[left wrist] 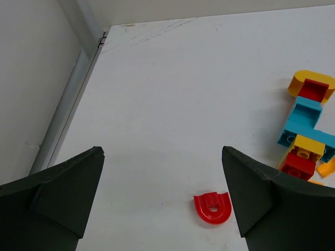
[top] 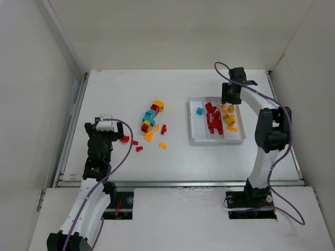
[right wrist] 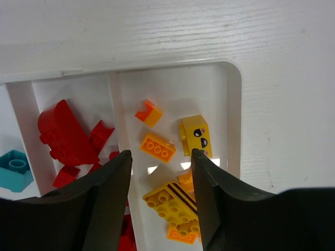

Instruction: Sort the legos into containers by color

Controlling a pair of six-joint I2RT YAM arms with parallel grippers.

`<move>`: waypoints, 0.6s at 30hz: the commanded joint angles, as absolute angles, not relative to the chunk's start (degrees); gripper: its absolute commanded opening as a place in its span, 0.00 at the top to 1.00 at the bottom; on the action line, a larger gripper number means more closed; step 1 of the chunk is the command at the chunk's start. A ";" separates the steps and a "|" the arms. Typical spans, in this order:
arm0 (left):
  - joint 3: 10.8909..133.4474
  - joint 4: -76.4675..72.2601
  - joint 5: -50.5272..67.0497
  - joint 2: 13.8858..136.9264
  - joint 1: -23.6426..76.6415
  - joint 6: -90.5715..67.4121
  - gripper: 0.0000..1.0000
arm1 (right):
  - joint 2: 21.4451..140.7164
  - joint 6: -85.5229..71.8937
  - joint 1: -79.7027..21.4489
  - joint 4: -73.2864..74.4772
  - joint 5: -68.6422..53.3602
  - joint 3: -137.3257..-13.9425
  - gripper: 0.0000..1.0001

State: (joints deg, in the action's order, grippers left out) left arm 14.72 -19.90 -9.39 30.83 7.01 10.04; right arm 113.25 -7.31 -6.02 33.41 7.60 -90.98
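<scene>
right gripper [right wrist: 160, 156] is seen with its jaws parted and nothing clasped between them, hung above the far end of the white tray [top: 198, 129] — over the right-hand compartment, where the orange-yellow legos [right wrist: 157, 148] are gathered. in the wrist view a yellow brick with a printed face [right wrist: 198, 137] is found at 3 o'clock of the gap, a striped yellow brick [right wrist: 165, 203] at 6 o'clock, and a small orange piece [right wrist: 149, 112] at 12 o'clock. the red legos [right wrist: 65, 138] are contained in the middle compartment and a single teal brick [right wrist: 14, 170] in the left one.

left gripper [left wrist: 162, 157] is spread wide and empty, high over the bench [left wrist: 172, 78]. a red arch piece [left wrist: 212, 207] is seen lying on the bench at 5 o'clock of the gap, below the fingers; it is not touched. a joined cluster [left wrist: 303, 117] of teal, yellow and red bricks is placed at 2 o'clock of it.

from above, the loose legos [top: 151, 117] are scattered on the bench at 9 o'clock of the tray, apart from it — the cluster farthest from the arms, small red and orange pieces [top: 149, 136] at 6 o'clock of it.
</scene>
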 commanded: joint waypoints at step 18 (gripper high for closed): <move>17.23 -22.06 -9.84 28.92 6.24 10.28 0.06 | 99.14 -4.23 -47.77 23.50 3.87 -79.38 0.20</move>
State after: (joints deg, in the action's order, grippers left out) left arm 14.72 -19.88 -9.50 29.91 6.63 10.04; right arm 97.19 -4.49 -44.29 26.55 6.52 -83.57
